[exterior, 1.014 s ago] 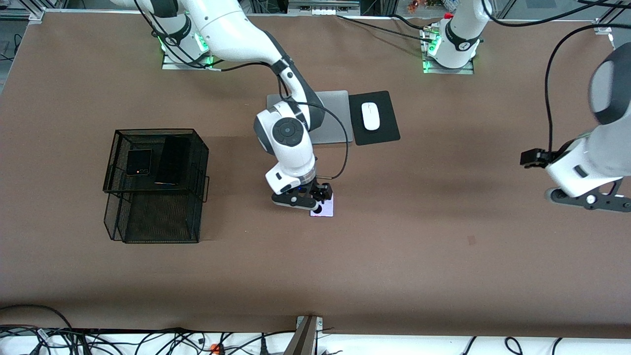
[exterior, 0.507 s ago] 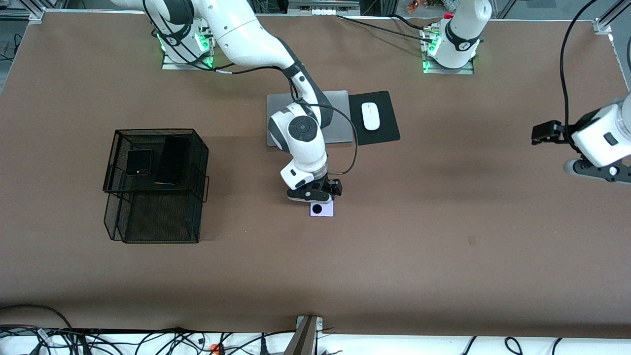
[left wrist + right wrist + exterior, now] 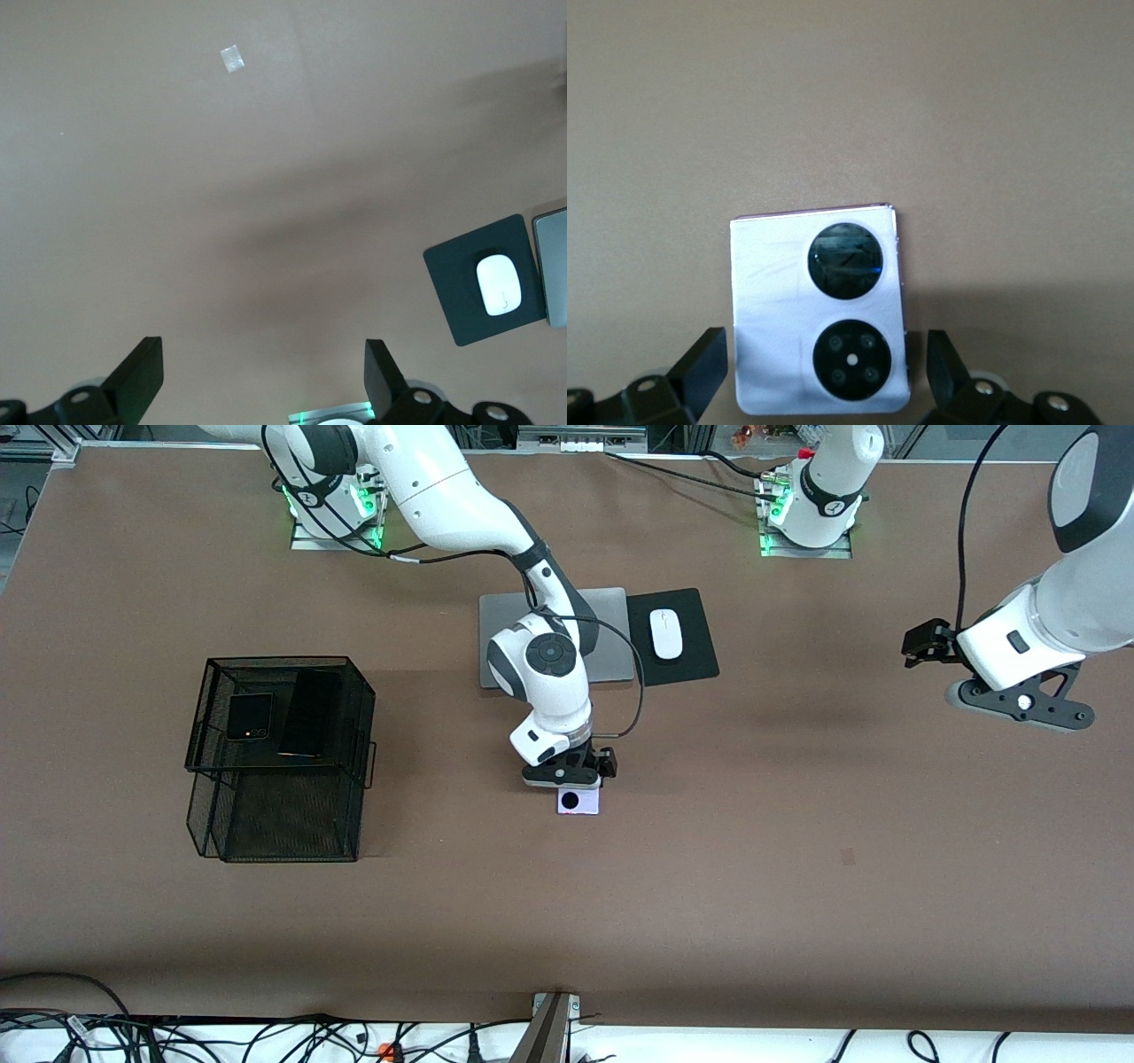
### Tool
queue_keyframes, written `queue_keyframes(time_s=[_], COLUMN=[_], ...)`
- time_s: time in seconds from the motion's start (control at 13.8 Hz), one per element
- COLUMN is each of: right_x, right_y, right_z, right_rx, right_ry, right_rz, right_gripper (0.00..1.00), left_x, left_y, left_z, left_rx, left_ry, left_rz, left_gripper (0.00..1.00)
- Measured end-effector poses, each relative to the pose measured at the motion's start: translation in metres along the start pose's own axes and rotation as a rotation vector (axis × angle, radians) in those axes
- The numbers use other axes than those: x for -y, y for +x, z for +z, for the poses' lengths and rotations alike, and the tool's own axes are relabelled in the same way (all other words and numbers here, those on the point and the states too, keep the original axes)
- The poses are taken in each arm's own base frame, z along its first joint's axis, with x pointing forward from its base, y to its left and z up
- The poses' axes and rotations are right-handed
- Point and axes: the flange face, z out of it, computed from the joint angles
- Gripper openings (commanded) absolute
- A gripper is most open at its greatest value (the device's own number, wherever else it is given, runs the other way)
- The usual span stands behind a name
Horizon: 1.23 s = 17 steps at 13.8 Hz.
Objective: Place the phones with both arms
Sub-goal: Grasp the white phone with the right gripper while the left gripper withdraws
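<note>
Judging by the two black phones already in the mesh basket, you have only the lilac phone left, flat mid-table between the right gripper's spread fingers, while the left gripper waits open.

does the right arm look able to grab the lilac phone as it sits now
Probably yes. The right gripper is open right over the lilac phone, one finger off each side edge. The phone lies flat on bare table with nothing beside it.
</note>
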Motion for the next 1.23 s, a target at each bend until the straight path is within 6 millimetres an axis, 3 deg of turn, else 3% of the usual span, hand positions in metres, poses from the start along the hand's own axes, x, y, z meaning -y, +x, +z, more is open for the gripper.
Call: queue_keyframes(time_s=[0.14, 0.51, 0.72, 1.09, 1.23], right_x=[0.001, 0.004, 0.006, 0.006, 0.006], right_y=[-0.001, -0.01, -0.012, -0.011, -0.011], right_z=[0.0, 0.006, 0.005, 0.005, 0.005], right_rx=[-0.01, -0.01, -0.011, -0.017, -0.019], right_ry=[-0.01, -0.018, -0.019, -0.026, -0.028], right_rz=[-0.021, -0.043, -0.05, -0.06, -0.064], right_gripper=[1.0, 1.0, 0.98, 0.22, 0.16], left_x=[0.0, 0.013, 0.016, 0.016, 0.018], left_y=[-0.002, -0.011, -0.013, -0.017, -0.018], left_z=[-0.002, -0.028, -0.031, -0.033, -0.033], left_rx=[-0.018, -0.079, -0.085, -0.079, -0.078], left_ry=[0.001, 0.009, 0.009, 0.009, 0.009], left_rz=[-0.024, -0.056, -0.065, -0.07, -0.075], left_gripper=[1.0, 1.0, 1.0, 1.0, 1.0])
